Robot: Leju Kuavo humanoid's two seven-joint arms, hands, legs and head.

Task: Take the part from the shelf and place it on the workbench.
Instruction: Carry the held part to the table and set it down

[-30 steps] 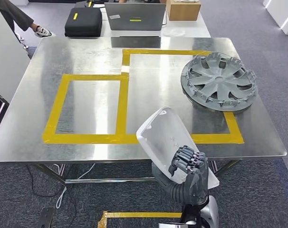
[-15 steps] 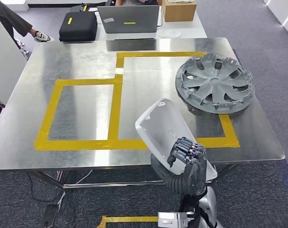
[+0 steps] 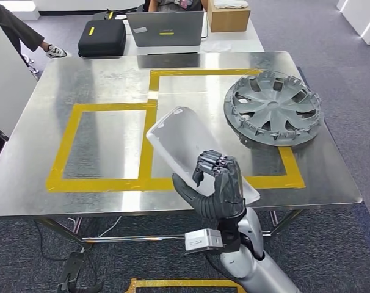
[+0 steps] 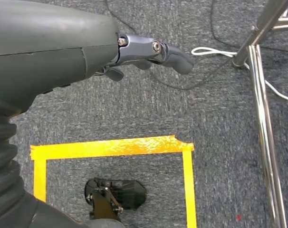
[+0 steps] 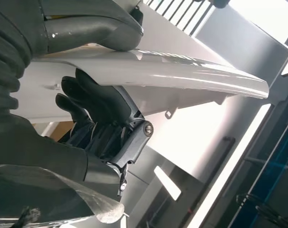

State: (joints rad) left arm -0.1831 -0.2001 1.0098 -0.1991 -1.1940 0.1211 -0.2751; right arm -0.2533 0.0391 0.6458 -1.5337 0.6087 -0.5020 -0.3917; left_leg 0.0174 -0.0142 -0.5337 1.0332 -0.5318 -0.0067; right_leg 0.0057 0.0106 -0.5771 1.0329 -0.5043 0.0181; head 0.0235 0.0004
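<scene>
From the head view, the right hand (image 3: 216, 186) has its dark fingers curled over the near edge of the pale grey, smooth-moulded plastic shell part (image 3: 187, 146), thumb underneath. The part hangs tilted above the near edge of the shiny steel workbench (image 3: 105, 201), its far end over the yellow tape rectangles (image 3: 148, 143) and not yet touching the surface. It looks light and stiff, a thin hollow cover with a glossy skin, so I'd judge it slippery and liable to pivot in a one-edge grip; pinching the rim, as here, seems the sensible hold. The round grey plastic wheel cover (image 3: 273, 107) lies well apart to the right, and a grey laptop (image 3: 166, 27) and a black case (image 3: 102, 36) sit on the table beyond.

Against the picture a second ago, the part is now further left and further over the bench, and more of the silver arm shows.

In the left wrist view, the left hand (image 4: 149, 52) hangs over grey carpet with yellow floor tape (image 4: 110, 147), fingers fairly straight and holding nothing.

The right wrist view shows the fingers (image 5: 99, 104) wrapped under the shell's white rim and the thumb pressing from the other side, a firm clamp.
</scene>
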